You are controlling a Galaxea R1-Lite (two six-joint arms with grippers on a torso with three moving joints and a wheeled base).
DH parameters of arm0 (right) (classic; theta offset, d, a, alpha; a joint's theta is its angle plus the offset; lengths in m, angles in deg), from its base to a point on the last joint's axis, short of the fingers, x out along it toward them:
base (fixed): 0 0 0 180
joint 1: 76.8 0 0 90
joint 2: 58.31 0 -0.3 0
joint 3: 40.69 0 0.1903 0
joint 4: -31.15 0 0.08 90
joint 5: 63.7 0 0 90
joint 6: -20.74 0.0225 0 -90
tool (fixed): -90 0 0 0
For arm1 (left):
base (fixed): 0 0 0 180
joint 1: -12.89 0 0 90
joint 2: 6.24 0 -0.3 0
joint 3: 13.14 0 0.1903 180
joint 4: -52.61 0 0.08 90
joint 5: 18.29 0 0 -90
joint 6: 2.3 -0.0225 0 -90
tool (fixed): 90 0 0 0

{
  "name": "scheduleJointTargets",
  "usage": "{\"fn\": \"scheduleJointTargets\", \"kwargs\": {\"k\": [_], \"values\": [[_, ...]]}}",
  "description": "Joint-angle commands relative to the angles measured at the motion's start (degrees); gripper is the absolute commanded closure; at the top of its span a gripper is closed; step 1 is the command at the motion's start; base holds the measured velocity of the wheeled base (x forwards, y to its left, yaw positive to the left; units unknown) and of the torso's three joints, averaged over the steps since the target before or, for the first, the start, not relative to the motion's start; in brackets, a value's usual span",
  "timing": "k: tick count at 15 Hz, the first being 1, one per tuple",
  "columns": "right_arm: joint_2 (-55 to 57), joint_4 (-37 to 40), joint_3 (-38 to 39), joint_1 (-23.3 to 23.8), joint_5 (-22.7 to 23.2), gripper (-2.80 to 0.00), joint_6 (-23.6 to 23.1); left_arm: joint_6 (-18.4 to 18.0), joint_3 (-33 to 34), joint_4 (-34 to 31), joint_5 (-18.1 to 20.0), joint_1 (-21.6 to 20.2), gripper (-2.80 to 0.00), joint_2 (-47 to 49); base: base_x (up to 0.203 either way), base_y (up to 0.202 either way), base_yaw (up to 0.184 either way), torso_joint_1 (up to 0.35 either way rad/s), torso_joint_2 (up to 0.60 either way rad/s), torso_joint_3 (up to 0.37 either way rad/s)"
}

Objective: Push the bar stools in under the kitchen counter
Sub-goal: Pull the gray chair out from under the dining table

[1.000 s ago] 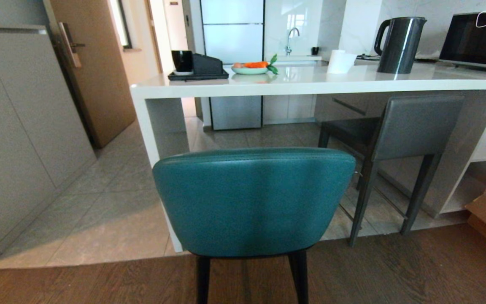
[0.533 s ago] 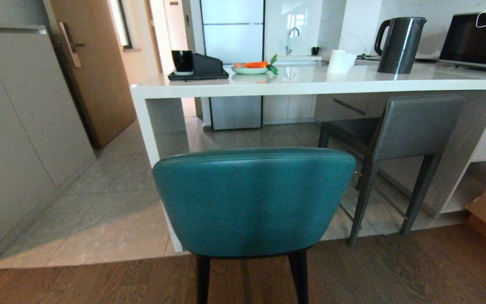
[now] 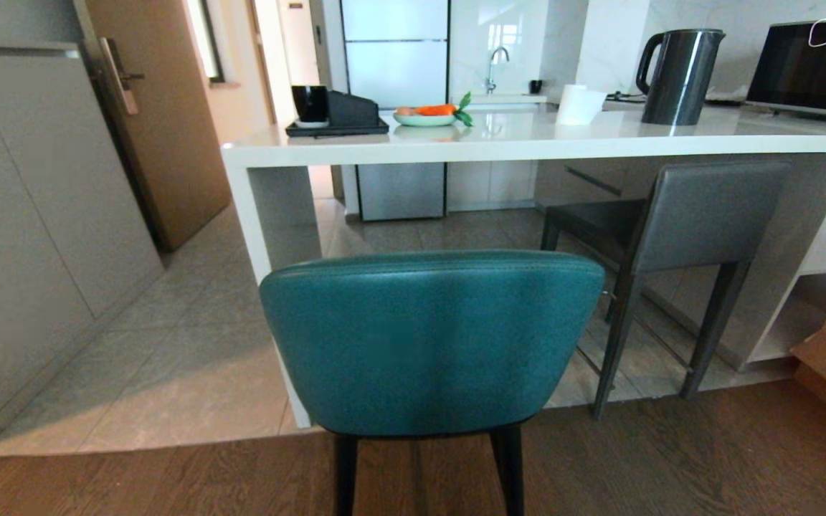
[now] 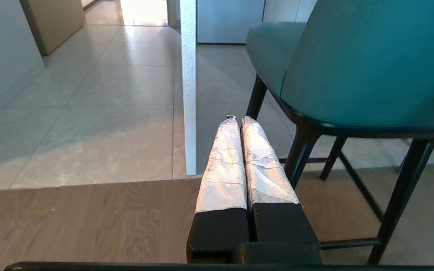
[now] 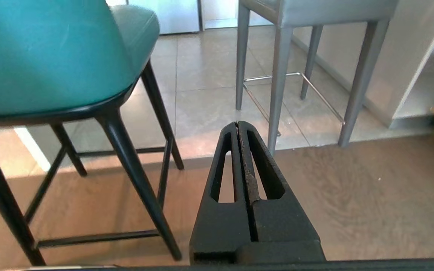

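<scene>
Both pincers, left (image 4: pixel 238 119) and right (image 5: pixel 237 123), closed, low behind teal stool (image 3: pixel 431 340).

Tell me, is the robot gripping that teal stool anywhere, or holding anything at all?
Nothing is held. The left gripper and the right gripper are both shut on nothing, low behind the teal stool without touching it.
</scene>
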Motion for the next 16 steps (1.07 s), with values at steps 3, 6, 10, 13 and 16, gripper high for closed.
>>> {"fn": "scheduleJointTargets", "kwargs": {"k": [3,6,10,13,16], "values": [[0.01,-0.04,0.29,0.0,-0.38,0.0,0.32,6.02,0.27,-0.11,-1.59,-0.04,0.0,0.1,0.0,0.0,0.0,0.0,0.0,0.0],[-0.05,-0.13,0.29,0.0,-0.63,0.0,0.78,8.73,0.36,-0.34,-3.54,-0.04,0.0,0.1,0.0,0.0,0.0,0.0,0.0,0.0],[-0.05,-0.13,0.29,0.0,-0.63,0.0,0.78,-4.67,-0.18,-0.36,-1.89,-0.04,0.0,0.1,0.0,0.0,0.0,0.0,0.0,0.0],[-0.05,-0.13,0.29,0.0,-0.63,0.0,0.78,-16.38,0.17,-2.52,-1.24,0.04,0.0,0.1,0.0,0.0,0.0,0.0,0.0,0.0],[0.0,-0.13,0.29,0.0,-0.67,0.0,0.87,-6.32,0.35,-2.57,-1.99,0.05,0.0,0.09,0.0,0.0,0.0,0.0,0.0,0.0]]}}
